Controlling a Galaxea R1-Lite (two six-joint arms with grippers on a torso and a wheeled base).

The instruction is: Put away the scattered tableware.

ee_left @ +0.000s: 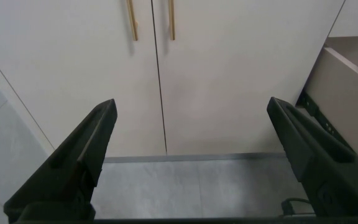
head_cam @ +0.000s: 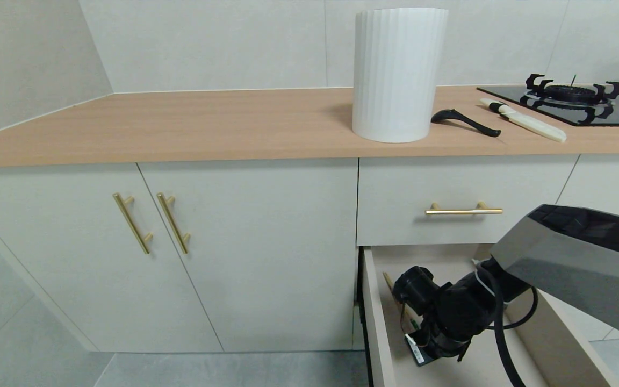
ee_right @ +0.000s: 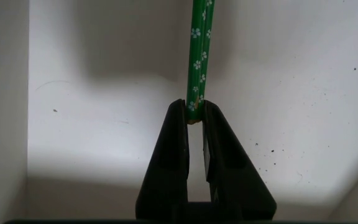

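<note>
My right gripper (ee_right: 194,106) is shut on the end of a pair of green chopsticks (ee_right: 199,50) with small white flowers. They point away over the pale floor of the open drawer (head_cam: 376,317), and the right arm is down inside that drawer at lower right. On the wooden counter (head_cam: 180,123) lie a black spoon (head_cam: 465,122) and a white knife (head_cam: 530,121), beside a tall white ribbed container (head_cam: 395,75). My left gripper (ee_left: 191,109) is open and holds nothing. It hangs low in front of the cabinet doors (ee_left: 160,74).
A black gas hob (head_cam: 573,102) sits at the counter's right end. Above the open drawer is a closed drawer with a gold handle (head_cam: 463,210). Two cabinet doors with gold handles (head_cam: 151,223) are on the left. Grey tile floor (head_cam: 234,371) lies below.
</note>
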